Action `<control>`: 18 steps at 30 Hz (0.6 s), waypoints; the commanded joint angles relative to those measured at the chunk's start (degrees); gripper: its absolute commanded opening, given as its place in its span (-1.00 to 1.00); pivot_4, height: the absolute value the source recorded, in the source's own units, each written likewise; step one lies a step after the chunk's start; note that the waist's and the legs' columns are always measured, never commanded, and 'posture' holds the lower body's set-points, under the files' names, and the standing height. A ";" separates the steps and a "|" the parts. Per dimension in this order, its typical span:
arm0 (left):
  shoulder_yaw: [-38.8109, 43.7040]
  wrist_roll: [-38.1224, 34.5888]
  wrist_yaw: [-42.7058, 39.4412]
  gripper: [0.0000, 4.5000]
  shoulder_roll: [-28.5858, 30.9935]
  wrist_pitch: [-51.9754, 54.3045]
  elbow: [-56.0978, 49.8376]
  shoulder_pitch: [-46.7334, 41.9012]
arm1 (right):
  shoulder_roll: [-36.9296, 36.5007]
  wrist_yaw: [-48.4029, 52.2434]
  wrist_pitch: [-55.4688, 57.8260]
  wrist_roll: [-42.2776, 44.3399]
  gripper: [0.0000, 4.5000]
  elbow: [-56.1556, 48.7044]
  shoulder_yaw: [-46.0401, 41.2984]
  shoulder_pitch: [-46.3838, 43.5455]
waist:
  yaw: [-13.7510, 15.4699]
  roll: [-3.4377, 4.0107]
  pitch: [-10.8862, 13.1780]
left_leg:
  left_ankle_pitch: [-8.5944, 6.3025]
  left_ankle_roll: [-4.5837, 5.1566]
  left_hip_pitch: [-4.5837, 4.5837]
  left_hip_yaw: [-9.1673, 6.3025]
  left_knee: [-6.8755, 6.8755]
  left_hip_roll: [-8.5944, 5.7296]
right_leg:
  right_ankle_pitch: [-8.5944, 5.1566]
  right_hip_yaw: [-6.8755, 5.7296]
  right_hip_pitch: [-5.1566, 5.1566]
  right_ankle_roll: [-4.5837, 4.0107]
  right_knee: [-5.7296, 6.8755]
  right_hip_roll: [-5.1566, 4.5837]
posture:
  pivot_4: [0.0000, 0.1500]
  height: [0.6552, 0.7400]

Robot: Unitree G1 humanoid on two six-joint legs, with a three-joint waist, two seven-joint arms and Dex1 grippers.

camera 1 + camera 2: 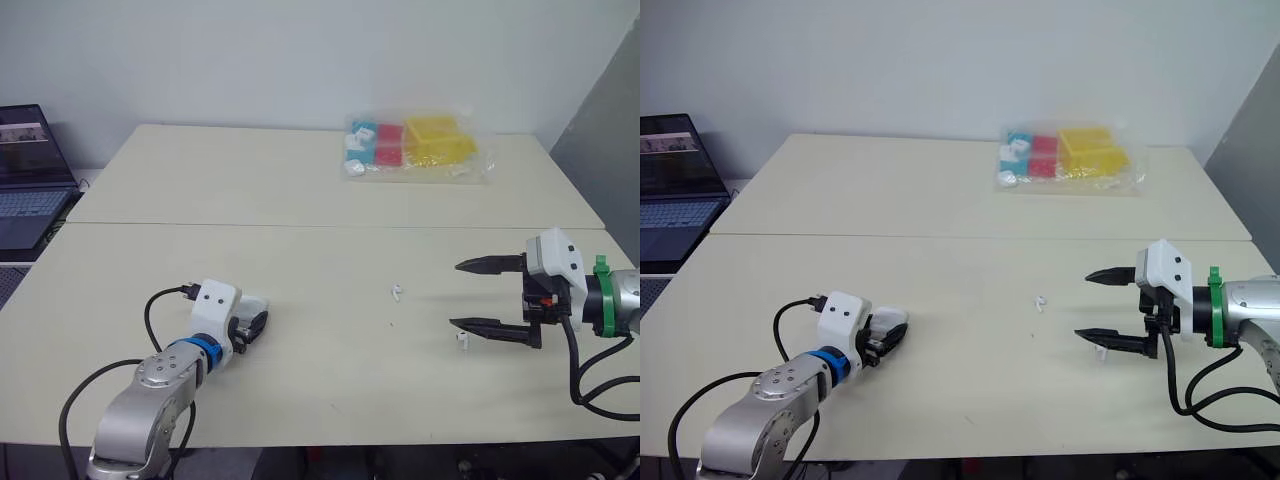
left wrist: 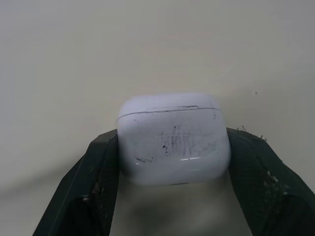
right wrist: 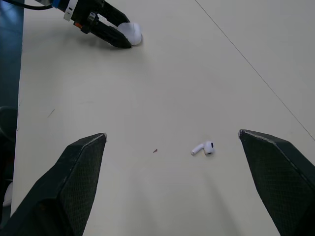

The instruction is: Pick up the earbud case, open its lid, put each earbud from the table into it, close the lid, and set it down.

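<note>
Lower left, left gripper (image 1: 255, 325) clamped the glossy white rounded plastic earbud case (image 2: 173, 140) by its sides; looked light, slippery, and right gripper (image 1: 456, 294) gaped empty.

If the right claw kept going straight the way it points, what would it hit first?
Probably the earbud on the table ahead of the right gripper, in line with its open jaws, unless the gripper passes above it.

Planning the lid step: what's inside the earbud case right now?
Cannot be seen: the earbud case is closed, clamped in the left gripper. One earbud lies out on the table, a second earbud by the right gripper.
</note>
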 commanded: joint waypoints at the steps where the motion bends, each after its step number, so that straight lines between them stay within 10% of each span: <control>1: -6.58 -0.35 -14.70 0.24 1.92 -15.60 3.09 -5.56 | 0.63 -6.65 6.17 3.18 1.00 -5.38 -1.90 -0.42 | 0.32 0.00 0.01 | 0.00 0.00 -0.03 0.02 0.02 -0.02 | 0.00 0.00 -0.01 0.00 0.01 -0.08 | 1.00 1.00; 18: -16.86 6.51 -36.09 0.24 -1.36 -59.95 22.53 -19.18 | 19.55 -43.93 37.10 37.55 1.00 -5.91 4.48 -10.16 | -0.03 0.01 -0.01 | 0.01 0.02 -0.91 -0.07 0.07 -0.01 | 0.39 -0.02 -0.70 0.18 0.00 0.25 | 1.00 1.00</control>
